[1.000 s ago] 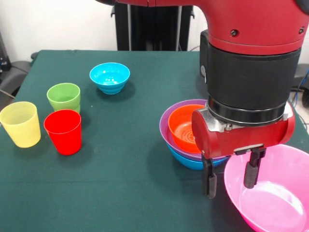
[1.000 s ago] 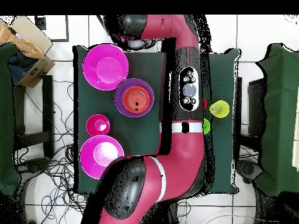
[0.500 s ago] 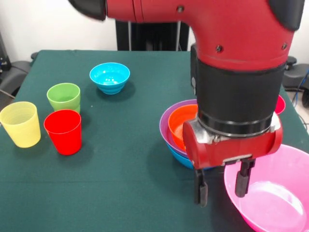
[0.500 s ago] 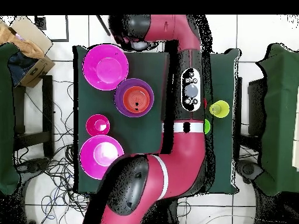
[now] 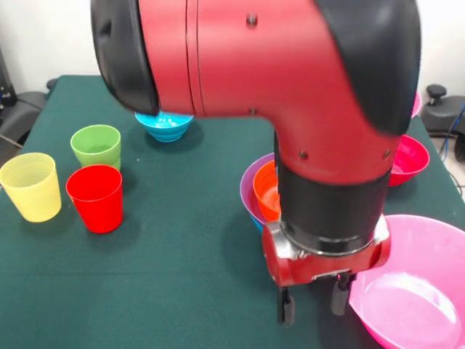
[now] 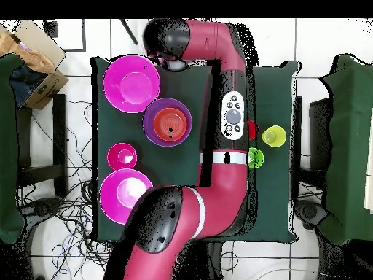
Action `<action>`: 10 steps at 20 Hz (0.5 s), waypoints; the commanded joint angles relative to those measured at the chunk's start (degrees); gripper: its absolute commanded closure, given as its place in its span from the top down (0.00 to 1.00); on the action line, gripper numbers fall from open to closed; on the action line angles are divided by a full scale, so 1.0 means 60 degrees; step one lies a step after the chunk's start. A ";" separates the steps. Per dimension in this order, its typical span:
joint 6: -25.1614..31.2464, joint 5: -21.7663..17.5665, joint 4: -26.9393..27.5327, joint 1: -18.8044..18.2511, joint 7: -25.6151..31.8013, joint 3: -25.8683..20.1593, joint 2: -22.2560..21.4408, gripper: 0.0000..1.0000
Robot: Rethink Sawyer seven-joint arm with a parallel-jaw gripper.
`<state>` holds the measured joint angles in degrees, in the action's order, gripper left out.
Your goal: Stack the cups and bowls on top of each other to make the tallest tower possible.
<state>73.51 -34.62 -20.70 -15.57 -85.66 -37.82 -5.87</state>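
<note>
My gripper (image 5: 312, 305) hangs open and empty over the table's front, its fingers (image 5: 285, 311) just left of a large pink bowl (image 5: 414, 291). Whether the right finger touches the rim, I cannot tell. Behind the wrist stands the tower (image 5: 254, 190): an orange bowl (image 5: 267, 193) nested in a purple one, mostly hidden by the arm. The overhead view shows the tower (image 6: 167, 122) beside that pink bowl (image 6: 131, 84) and a small crimson bowl (image 6: 122, 156). The yellow cup (image 5: 30, 187), red cup (image 5: 94, 198) and green cup (image 5: 96, 145) stand together at the left.
A cyan bowl (image 5: 166, 127) peeks out from behind the arm at the back. The crimson bowl (image 5: 407, 160) sits at the right. A second large pink bowl (image 6: 126, 195) lies near the robot's base. The bulky arm (image 5: 290, 94) fills the middle of the front view.
The arm has swung toward the table's front and sunk lower. The gripper has shifted left, from straddling the pink bowl's rim to just outside it. Bowls and cups have stayed put.
</note>
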 commanded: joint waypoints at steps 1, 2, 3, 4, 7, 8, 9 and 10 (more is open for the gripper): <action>0.1706 -0.0958 0.0449 0.0304 0.1651 -0.0580 0.0689 1.00; 0.1830 -0.0957 0.0468 0.0302 0.1680 -0.0612 0.0718 1.00; 0.1976 -0.0976 0.0475 0.0311 0.1696 -0.0597 0.0747 1.00; 0.2122 -0.0996 0.0481 0.0320 0.1711 -0.0583 0.0775 1.00; 0.2405 -0.1095 0.0635 0.0353 0.1585 -0.0767 0.0866 1.00; 0.2417 -0.1158 0.0690 0.0368 0.1585 -0.0829 0.0862 1.00; 0.2236 -0.1242 0.0760 0.0381 0.1542 -0.0906 0.0792 1.00; 0.2235 -0.1289 0.0801 0.0374 0.1547 -0.0998 0.0749 1.00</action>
<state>81.55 -37.07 -17.99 -14.66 -85.66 -38.77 -1.04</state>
